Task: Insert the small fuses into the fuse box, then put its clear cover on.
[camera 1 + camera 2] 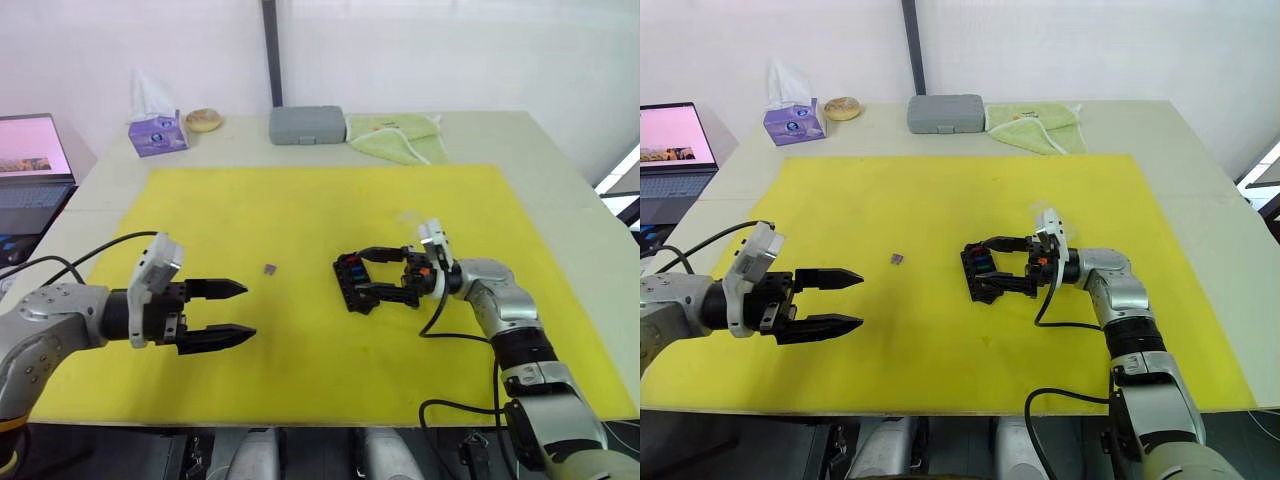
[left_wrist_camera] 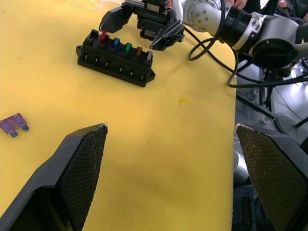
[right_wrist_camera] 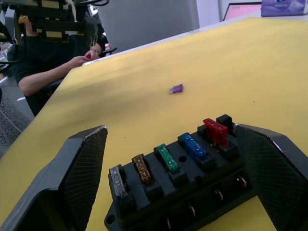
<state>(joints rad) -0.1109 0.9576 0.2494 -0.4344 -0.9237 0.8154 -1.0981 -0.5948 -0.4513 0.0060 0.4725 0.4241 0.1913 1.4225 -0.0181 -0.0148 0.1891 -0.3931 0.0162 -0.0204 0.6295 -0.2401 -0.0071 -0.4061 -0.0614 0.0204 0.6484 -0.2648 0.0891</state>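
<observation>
Right wrist view — fuse box (image 3: 185, 190), five fuses seated

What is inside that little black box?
The fuse box holds five fuses in a row: clear grey, brown, green, blue, red. Their prongs are hidden inside the slots.

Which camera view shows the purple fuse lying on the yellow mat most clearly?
The left wrist view: there the purple fuse is near enough to show its translucent body and two blades. In the right wrist view and both eye views it is just a tiny purple speck, beyond the fuse box in the first and left of it in the eye views.
</observation>
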